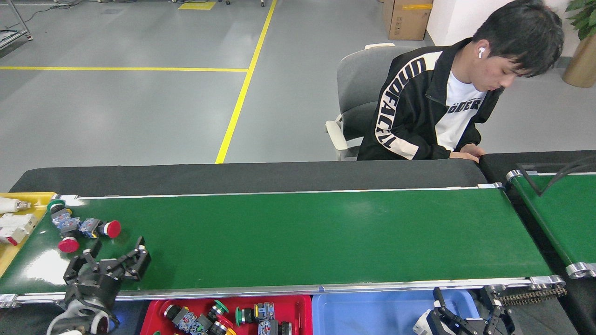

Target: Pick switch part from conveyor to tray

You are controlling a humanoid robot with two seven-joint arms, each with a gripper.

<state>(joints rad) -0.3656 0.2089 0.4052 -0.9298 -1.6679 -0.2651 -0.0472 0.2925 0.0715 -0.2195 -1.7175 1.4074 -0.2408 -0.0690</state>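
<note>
Left gripper (pixel 116 258) hangs over the near edge of the conveyor (pixel 298 237) with its dark fingers spread and nothing between them; it is near the cluster of switch parts (pixel 77 228) at the far left end of the belt but does not touch it. In this cluster I can see two red mushroom-head buttons, one green-capped button and some blue-grey contact blocks, lying close together, some touching. Right gripper (pixel 468 312) is low at the bottom edge, above the blue tray (pixel 372 309), also with fingers apart and empty. My judgement is that the task is partly done: the red tray (pixel 302 304) below the belt already holds several switch parts, red, green and black ones with blue blocks, while the blue tray shows no part in the piece that is visible. The cluster on the belt is not yet picked, so a grasp and a transfer are left at least for it. At the left end a yellow tray (pixel 32 197) holds some white pieces that I cannot name. A person (pixel 433 102) sits behind the surface (pixel 233 174), apart from the work.
</note>
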